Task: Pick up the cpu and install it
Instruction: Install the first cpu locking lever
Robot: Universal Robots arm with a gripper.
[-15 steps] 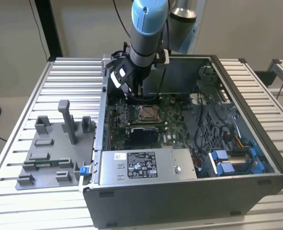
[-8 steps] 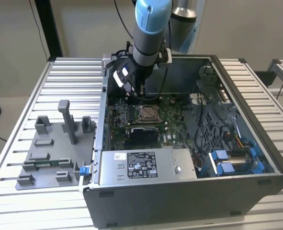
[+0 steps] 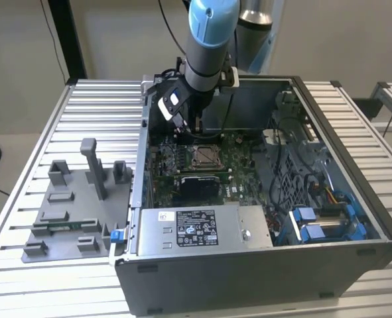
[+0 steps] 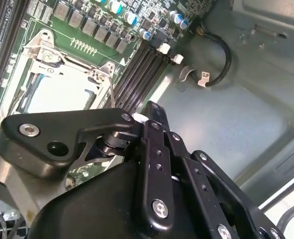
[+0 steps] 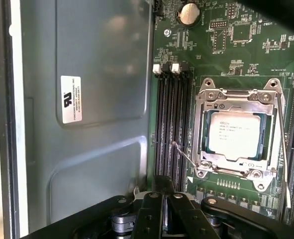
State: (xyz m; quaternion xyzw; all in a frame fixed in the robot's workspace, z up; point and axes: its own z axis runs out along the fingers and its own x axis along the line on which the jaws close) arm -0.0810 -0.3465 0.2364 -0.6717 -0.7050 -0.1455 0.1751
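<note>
The cpu (image 5: pixel 235 134) lies flat in the motherboard socket, its pale silver top showing through the metal frame (image 5: pixel 236 97) that is folded down around it. It also shows as a bright square in the second wrist view (image 4: pixel 54 94) and as a small pale square in the exterior view (image 3: pixel 204 156). My gripper (image 5: pixel 162 183) hangs inside the case just above the board, beside the memory slots (image 5: pixel 171 119) and off to one side of the socket. Its fingers (image 4: pixel 154 130) are pressed together with nothing between them. A thin wire lever (image 5: pixel 183 156) sticks out at the socket's near corner.
The open computer case (image 3: pixel 355 255) stands on a slatted table, with the power supply (image 3: pixel 202 228) at its front and blue drive brackets (image 3: pixel 322 222) at the exterior view's right. A grey fixture tray (image 3: pixel 69 205) sits outside at the exterior view's left. The bare case wall (image 5: pixel 87 99) runs beside the gripper.
</note>
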